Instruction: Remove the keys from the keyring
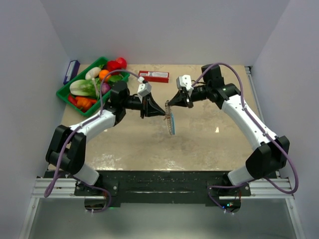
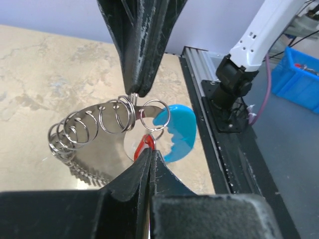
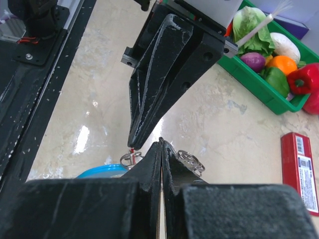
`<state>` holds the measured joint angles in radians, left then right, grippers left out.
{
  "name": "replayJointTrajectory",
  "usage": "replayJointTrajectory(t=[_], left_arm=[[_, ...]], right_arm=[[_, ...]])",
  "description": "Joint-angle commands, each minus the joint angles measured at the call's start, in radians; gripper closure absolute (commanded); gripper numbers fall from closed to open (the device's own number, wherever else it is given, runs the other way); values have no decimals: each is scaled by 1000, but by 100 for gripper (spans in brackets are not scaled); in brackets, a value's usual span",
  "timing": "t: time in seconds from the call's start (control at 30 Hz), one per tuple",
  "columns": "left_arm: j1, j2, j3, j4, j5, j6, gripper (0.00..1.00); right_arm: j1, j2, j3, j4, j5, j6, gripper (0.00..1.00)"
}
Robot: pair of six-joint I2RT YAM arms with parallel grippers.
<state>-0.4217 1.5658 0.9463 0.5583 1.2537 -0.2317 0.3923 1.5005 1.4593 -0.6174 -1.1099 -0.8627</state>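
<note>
White arms with black joints; purple cables; black wedge-shaped fingers, scuffed edges.

Beige mottled stone-look tabletop, enclosed on three sides by plain pale grey-white wall panels. Black metal base plate along near edge. Even, diffuse light; faint glare on surface.

I'm seeing the beige marbled tabletop carrying a green tray at its far-left corner and a long red box lying along the far edge.

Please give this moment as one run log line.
left tool: shut on red key | right tool: shut on keyring | keyring: hanging between tools
</note>
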Motion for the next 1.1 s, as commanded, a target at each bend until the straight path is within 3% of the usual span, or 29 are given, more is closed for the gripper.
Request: replayJointTrajectory(t=[0.0, 0.3, 0.73, 1.07], left_arm=[[4, -62, 88, -282, -71, 310, 99], [-5, -105, 141, -414, -143, 440, 100], [-69, -142, 229, -791, -249, 862, 100], [-69, -168, 238, -811, -296, 888, 100]], right_arm=[[2, -56, -27, 123, 2, 89, 100], [0, -57, -50, 206, 1, 191, 100], [-12, -31, -53, 266, -47, 291, 100], [-12, -39, -80, 343, 18, 346, 100]])
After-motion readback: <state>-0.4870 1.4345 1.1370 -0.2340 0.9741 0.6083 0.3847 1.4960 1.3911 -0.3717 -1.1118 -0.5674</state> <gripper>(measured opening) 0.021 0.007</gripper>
